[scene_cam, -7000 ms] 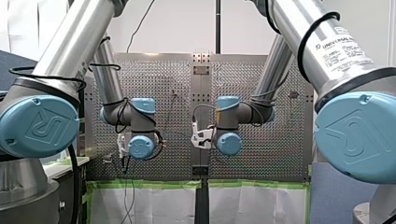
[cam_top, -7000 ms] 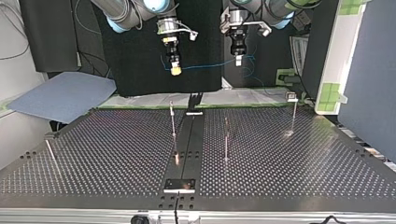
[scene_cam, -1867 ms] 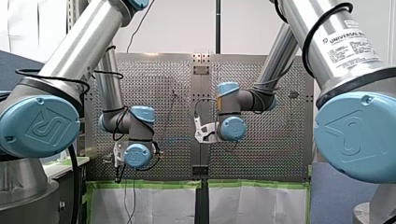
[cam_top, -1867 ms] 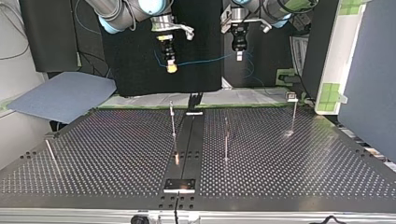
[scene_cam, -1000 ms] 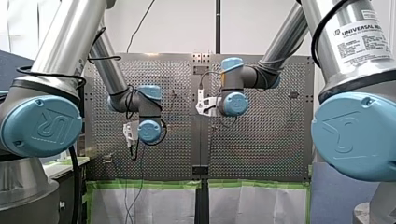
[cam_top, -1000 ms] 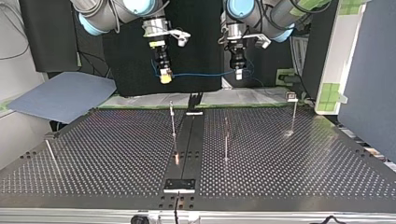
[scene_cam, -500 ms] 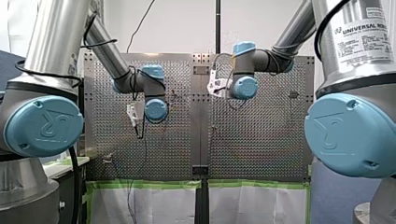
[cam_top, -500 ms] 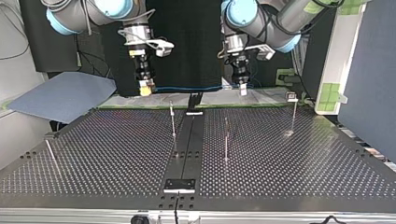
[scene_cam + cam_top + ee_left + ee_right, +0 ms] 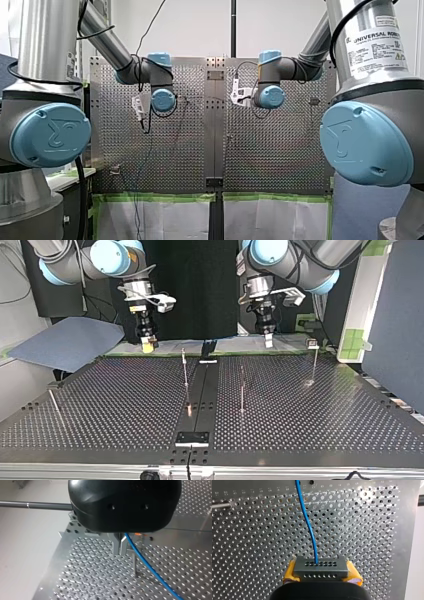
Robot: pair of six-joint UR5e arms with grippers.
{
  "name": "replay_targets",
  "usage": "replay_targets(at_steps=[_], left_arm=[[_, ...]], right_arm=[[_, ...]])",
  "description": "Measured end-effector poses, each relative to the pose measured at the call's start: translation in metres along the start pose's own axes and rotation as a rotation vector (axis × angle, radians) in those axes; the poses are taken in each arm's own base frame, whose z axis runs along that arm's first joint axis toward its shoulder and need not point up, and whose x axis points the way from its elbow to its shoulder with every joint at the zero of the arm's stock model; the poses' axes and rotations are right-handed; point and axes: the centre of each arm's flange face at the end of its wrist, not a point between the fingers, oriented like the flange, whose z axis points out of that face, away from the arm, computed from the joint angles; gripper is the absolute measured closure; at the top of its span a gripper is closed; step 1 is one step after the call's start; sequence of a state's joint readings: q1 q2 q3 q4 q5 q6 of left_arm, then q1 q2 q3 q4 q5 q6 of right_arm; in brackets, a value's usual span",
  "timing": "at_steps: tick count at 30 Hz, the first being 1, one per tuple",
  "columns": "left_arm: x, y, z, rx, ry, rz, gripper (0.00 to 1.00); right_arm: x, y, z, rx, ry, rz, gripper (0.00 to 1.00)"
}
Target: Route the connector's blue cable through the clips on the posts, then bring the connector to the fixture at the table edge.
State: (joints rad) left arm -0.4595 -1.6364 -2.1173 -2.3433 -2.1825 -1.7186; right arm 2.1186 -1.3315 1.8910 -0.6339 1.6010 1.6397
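Silver-tubed, my left arm (image 9: 47, 45) and my right arm (image 9: 345, 60) are showing light-blue joint caps (image 9: 50, 135) and looping black cables (image 9: 97, 34)

Top view: my right gripper (image 9: 148, 345) hung left, my left gripper (image 9: 268, 341) right, both beyond the posts (image 9: 185, 369). The connector (image 9: 321, 567) sat in my right gripper, cable (image 9: 307, 522) running ahead.

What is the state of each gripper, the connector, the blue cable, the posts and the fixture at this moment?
right gripper: shut on the connector, yellow pads at both its sides.
connector: held above the table, cable leaving its face.
left gripper: shut on the blue cable.
blue cable: held by both grippers.
posts: upright, no cable seen on them.
fixture: without the connector.
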Motion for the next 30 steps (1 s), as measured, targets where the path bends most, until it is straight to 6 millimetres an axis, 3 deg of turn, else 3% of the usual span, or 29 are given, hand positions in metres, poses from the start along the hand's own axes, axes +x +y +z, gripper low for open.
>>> replay_targets(at_steps=[9,21,30], left_arm=[[-0.036,-0.009,0.005,0.047,-0.012,0.010,1.00],[-0.009,-0.006,0.022,0.022,0.073,0.077,1.00],[-0.014,-0.007,0.038,0.033,0.060,0.073,1.00]], right_arm=[[0.010,-0.009,0.015,0.024,0.019,-0.003,1.00],[-0.014,-0.027,0.041,0.067,-0.016,-0.056,1.00],[-0.019,-0.033,0.052,0.080,0.002,-0.027,1.00]])
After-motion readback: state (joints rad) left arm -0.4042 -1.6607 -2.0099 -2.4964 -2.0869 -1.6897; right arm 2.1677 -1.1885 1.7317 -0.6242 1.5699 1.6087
